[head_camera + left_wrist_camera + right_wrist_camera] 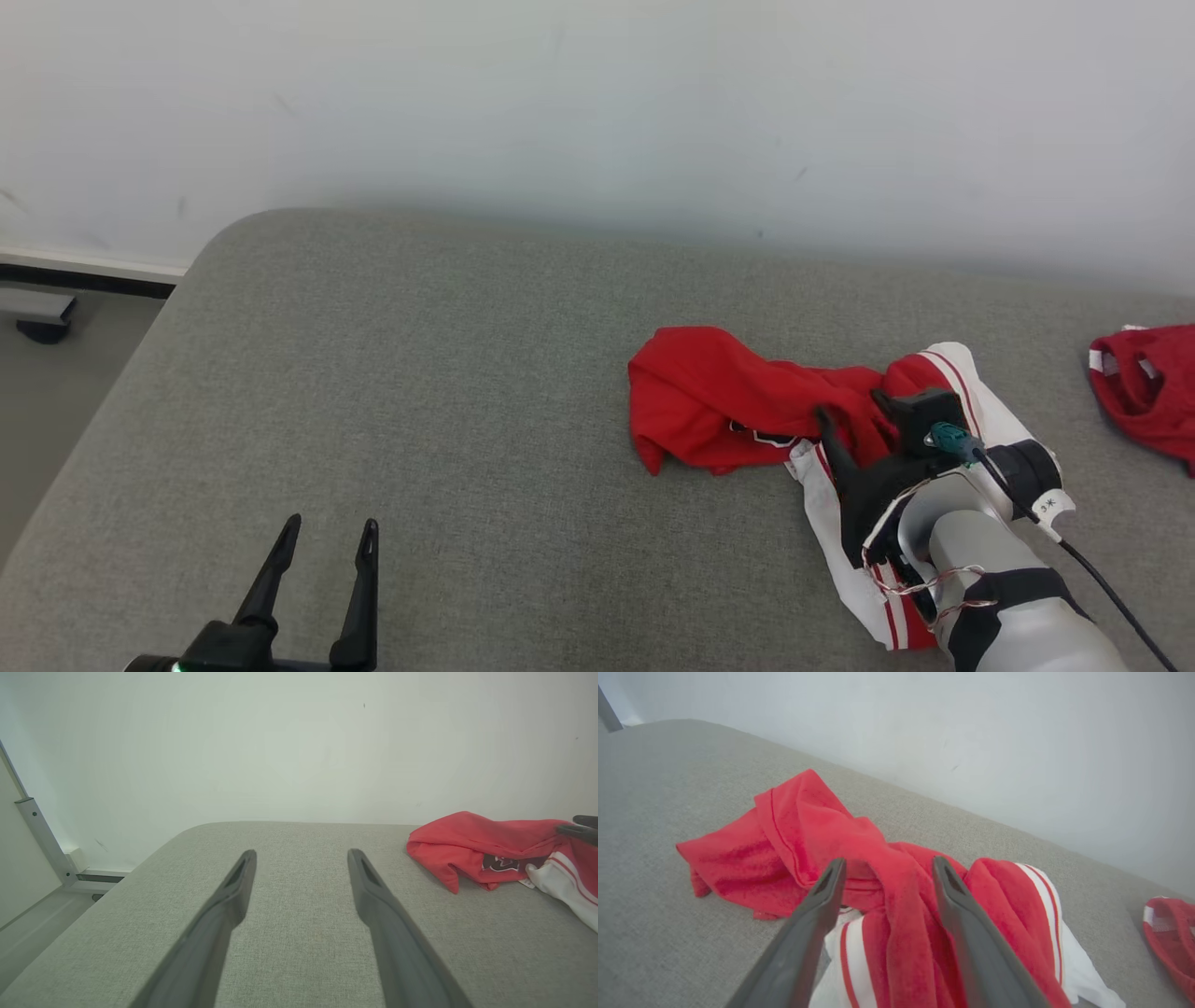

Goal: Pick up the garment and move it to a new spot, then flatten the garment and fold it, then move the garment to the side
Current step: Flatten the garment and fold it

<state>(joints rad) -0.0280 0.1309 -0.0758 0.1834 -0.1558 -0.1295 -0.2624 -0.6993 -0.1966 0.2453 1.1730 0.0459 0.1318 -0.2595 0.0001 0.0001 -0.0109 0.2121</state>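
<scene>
A crumpled red garment [719, 401] with white, red-striped parts lies on the grey cushioned surface [420, 373], right of centre. My right gripper [850, 403] is above its right half. In the right wrist view this gripper [888, 860] is open, and a raised ridge of the red garment [798, 826] runs up between its two fingers. My left gripper [331, 523] is open and holds nothing, low over bare fabric at the front left. In the left wrist view the left gripper [302, 854] points at the wall, with the garment [476, 835] off to its right.
A second red piece of clothing [1144, 383] lies at the surface's far right edge, also seen in the right wrist view [1169, 933]. A pale wall runs along the back. The surface's rounded left corner drops to the floor [56, 392].
</scene>
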